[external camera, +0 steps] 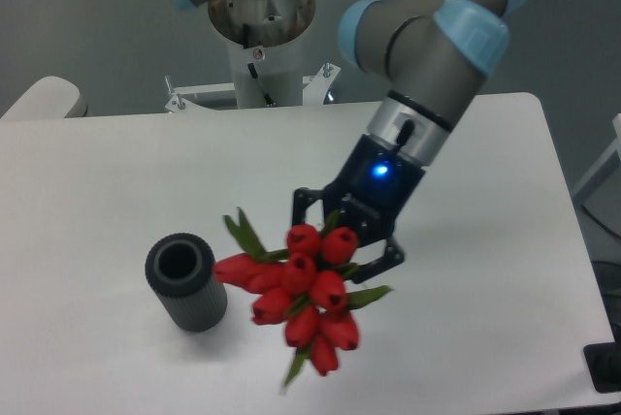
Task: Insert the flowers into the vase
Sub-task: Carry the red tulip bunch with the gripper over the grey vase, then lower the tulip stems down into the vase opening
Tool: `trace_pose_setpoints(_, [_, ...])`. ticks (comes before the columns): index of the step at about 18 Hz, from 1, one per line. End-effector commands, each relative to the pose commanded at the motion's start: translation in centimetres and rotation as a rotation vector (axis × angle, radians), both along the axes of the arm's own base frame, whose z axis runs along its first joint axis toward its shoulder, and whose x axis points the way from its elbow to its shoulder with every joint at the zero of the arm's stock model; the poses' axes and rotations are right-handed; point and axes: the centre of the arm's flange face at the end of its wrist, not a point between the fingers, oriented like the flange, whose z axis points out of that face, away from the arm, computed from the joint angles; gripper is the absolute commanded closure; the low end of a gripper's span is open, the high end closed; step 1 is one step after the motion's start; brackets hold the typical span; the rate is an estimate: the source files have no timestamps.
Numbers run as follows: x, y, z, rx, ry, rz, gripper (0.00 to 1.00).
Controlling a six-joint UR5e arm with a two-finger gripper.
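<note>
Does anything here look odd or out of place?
Nothing spilled or broken. The bunch of red tulips hangs in the black two-finger gripper, beside the upright dark grey ribbed vase, not above its mouth.

White table under me, rounded corners, matte top w/ soft glare. Only one thing standing on it: the vase, dark grey, ribbed sides, upright, round mouth open toward the camera, sitting front-left of center. It throws a faint shadow on the top. My base column meets the table at the far edge, behind the middle.
</note>
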Motion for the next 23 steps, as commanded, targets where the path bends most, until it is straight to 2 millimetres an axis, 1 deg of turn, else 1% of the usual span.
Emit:
trace_pose_setpoints(4, [1.2,0.2,0.4,0.073,-0.072,-0.056,0.73])
trace_pose_setpoints(6, [2.4,-0.5,1.9,0.091,-0.061,-0.063,0.73])
trace_pose_setpoints(7, [2.9,-0.6,2.2,0.096,-0.052,-0.067,0.73])
trace_pose_setpoints(8, [3.9,-0.4,2.4,0.105,-0.041,-0.082,0.73])
trace_pose_setpoints(10, [4.8,-0.3,2.9,0.118,-0.027,-0.095,0.73])
trace_pose_setpoints(12, [6.4,0.4,3.2,0.138,-0.038,-0.132,0.72])
trace_pose_setpoints(14, [6.9,0.6,3.2,0.151,-0.053,-0.148,0.72])
trace_pose_setpoints(16, [8.0,1.1,3.1,0.151,-0.057,-0.165,0.72])
trace_pose_setpoints(17, [8.3,1.2,3.0,0.150,-0.058,-0.171,0.72])
trace_pose_setpoints(20, [8.6,1.3,3.2,0.154,-0.058,-0.175,0.70])
trace_pose_setpoints(21, [8.7,1.3,3.0,0.152,-0.062,-0.176,0.70])
trace_pose_setpoints(23, [9.7,1.7,2.7,0.159,-0.074,-0.198,0.70])
